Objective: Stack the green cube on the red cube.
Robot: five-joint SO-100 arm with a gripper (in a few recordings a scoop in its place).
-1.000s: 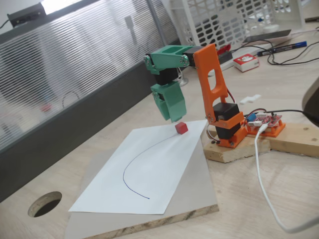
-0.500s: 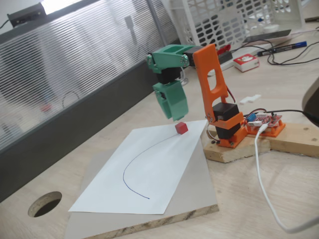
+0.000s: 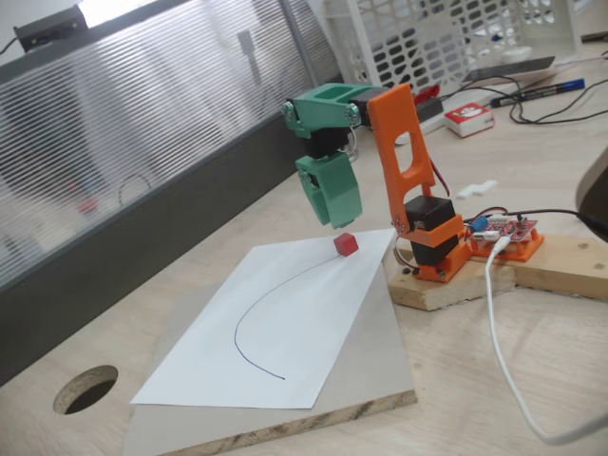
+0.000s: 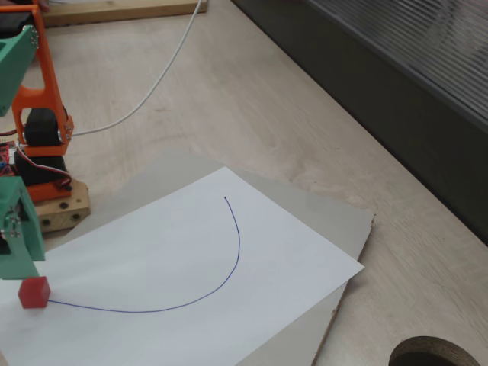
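One fixed view stands off to the side and somewhat above the worktop [image 3: 532, 380], looking across it at a slant toward a ribbed wall panel [image 3: 142, 133], far enough back to take in the whole arm [image 3: 404, 180] and its wooden base [image 3: 551, 266]. The other fixed view sits higher and closer, looking steeply down from the opposite end. Both share the white paper sheet [image 3: 285, 332] [image 4: 290, 267] with its drawn blue curve [image 3: 249, 318] [image 4: 232, 259], the red cube [image 3: 346, 244] [image 4: 34, 293] at the curve's end, and the round hole [image 3: 85, 389] [image 4: 435, 354] in the worktop.

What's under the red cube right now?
The red cube rests on the white paper sheet, at one end of the drawn blue curve. The sheet lies on a grey board. The gripper hangs above it.
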